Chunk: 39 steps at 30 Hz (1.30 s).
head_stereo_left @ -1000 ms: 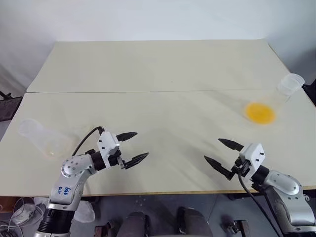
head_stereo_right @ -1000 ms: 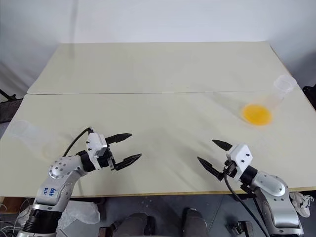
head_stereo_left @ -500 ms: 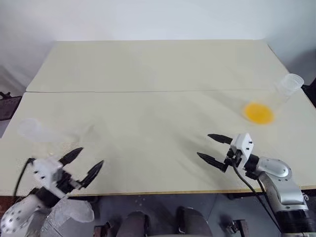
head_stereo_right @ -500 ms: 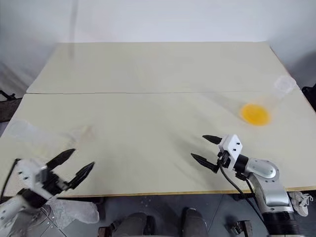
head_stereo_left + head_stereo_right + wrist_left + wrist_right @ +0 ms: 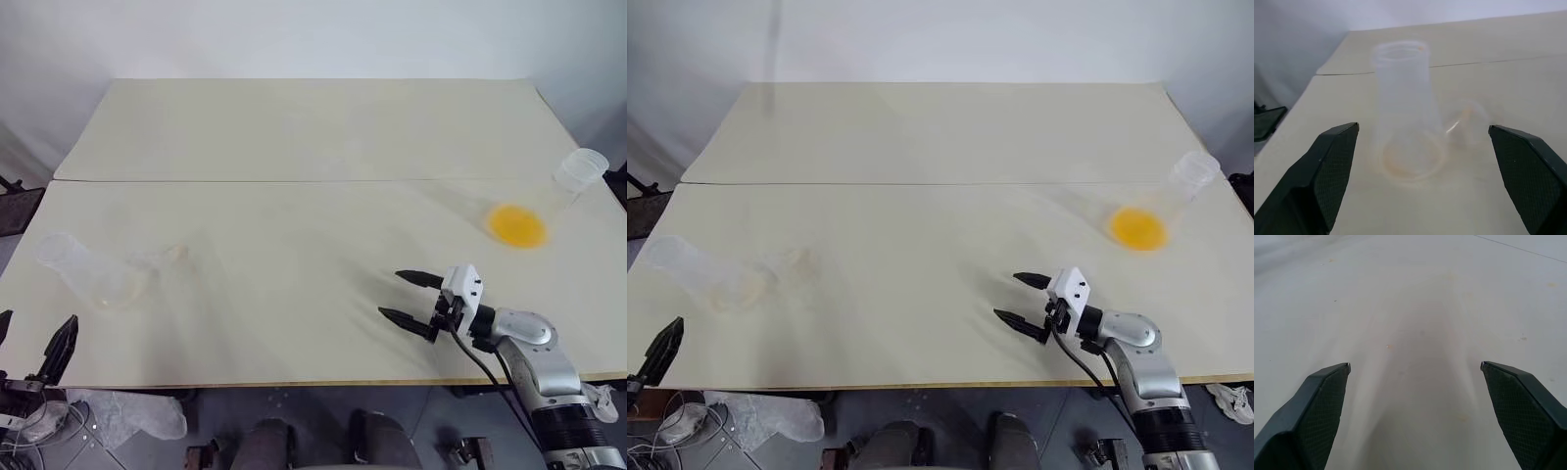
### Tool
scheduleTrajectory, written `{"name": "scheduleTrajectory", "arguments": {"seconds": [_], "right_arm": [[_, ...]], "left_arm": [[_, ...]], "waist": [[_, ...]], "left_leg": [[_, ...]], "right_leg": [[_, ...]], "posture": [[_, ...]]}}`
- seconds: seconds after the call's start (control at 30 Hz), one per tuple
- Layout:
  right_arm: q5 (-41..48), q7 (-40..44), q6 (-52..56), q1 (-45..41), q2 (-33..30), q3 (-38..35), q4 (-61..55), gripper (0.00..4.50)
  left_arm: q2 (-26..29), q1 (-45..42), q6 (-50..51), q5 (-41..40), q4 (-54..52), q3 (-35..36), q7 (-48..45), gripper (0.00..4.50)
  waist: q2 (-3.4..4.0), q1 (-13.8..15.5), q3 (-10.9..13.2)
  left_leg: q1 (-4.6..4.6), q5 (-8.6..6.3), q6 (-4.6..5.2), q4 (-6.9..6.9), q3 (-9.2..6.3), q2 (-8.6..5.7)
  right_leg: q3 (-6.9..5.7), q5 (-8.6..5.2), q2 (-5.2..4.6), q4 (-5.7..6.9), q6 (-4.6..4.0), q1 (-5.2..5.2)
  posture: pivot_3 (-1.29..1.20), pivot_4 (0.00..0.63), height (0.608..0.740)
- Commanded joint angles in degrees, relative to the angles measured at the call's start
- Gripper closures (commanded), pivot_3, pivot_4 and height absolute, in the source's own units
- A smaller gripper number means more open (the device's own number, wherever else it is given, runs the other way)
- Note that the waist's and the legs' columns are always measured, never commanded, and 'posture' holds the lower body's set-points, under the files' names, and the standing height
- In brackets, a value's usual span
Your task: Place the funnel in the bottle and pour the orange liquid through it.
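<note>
The bottle (image 5: 94,277), a clear empty flask, stands upright near the table's left edge. The funnel (image 5: 168,258) is faint and lies on the table just to the right of it. In the left wrist view the bottle (image 5: 1406,117) and the funnel (image 5: 1472,122) sit straight ahead of my left gripper (image 5: 1422,126), which is open and apart from both. That left gripper (image 5: 37,333) hangs at the table's front left corner. The orange liquid (image 5: 515,225) pools in a second flask (image 5: 578,170) at the far right. My right gripper (image 5: 390,295) is open over bare table, left of that flask.
The pale table (image 5: 313,137) is made of two boards with a seam running across the middle. Its front edge lies close to both grippers. A crumpled plastic bag (image 5: 132,413) lies on the floor below the left corner.
My left arm has swung back and to the left, from over the table to its front left corner. The right gripper has slid a little to the left. Both stay open.
</note>
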Motion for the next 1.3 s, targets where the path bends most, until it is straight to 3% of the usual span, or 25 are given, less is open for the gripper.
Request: {"name": "scheduleTrajectory", "arguments": {"seconds": [0.03, 0.27, 0.87, 1.1, 1.3], "right_arm": [[0.36, -0.40, -0.71, 0.63, 0.43, -0.53, -2.37, 0.03], [0.29, -1.56, -0.64, 2.30, 0.66, -0.90, -4.21, 0.03], [0.49, -4.21, -0.06, 6.75, -0.54, -3.31, -8.49, 0.03], [0.43, -4.13, -0.84, 6.74, -0.90, -3.83, -7.59, 0.00], [0.20, -4.16, -1.45, 6.28, -0.78, -4.14, -6.49, 0.00]], "left_arm": [[4.41, -2.97, 0.33, 0.41, 3.38, 1.41, 0.08, 0.00], [10.18, -12.31, 2.14, 2.23, 10.41, -2.60, 0.55, 0.00], [10.67, -22.38, 0.63, 5.06, 17.45, -7.57, -1.14, 0.00], [11.88, -24.15, 0.64, 3.44, 19.10, -6.58, -3.96, 2.12], [15.03, -26.94, 1.78, 2.81, 20.07, -6.38, -5.55, 2.16]], "waist": [[0.02, 0.01, 0.01], [0.04, -0.41, 0.01], [0.02, -1.35, 0.01], [0.01, -1.27, 0.02], [0.01, -1.32, 0.01]], "left_leg": [[0.01, 0.00, 0.00, 0.00, 0.01, 0.00], [0.02, 0.00, -0.02, 0.00, 0.02, -0.01], [0.03, -0.01, -0.06, -0.04, 0.04, 0.02], [0.02, -0.02, -0.06, -0.04, 0.03, 0.02], [0.02, -0.01, -0.06, -0.04, 0.02, 0.02]], "right_leg": [[0.01, 0.00, 0.00, 0.01, 0.00, 0.00], [0.01, 0.01, 0.01, 0.18, 0.02, -0.02], [-0.15, 0.07, 0.13, 0.31, 0.13, -0.01], [-0.17, 0.07, 0.12, 0.30, 0.13, -0.01], [-0.17, 0.08, 0.13, 0.31, 0.14, -0.01]], "posture": [[0.00, 0.150, 0.740], [0.00, 0.150, 0.740], [0.00, 0.150, 0.740], [0.00, 0.150, 0.740], [0.00, 0.150, 0.740]]}}
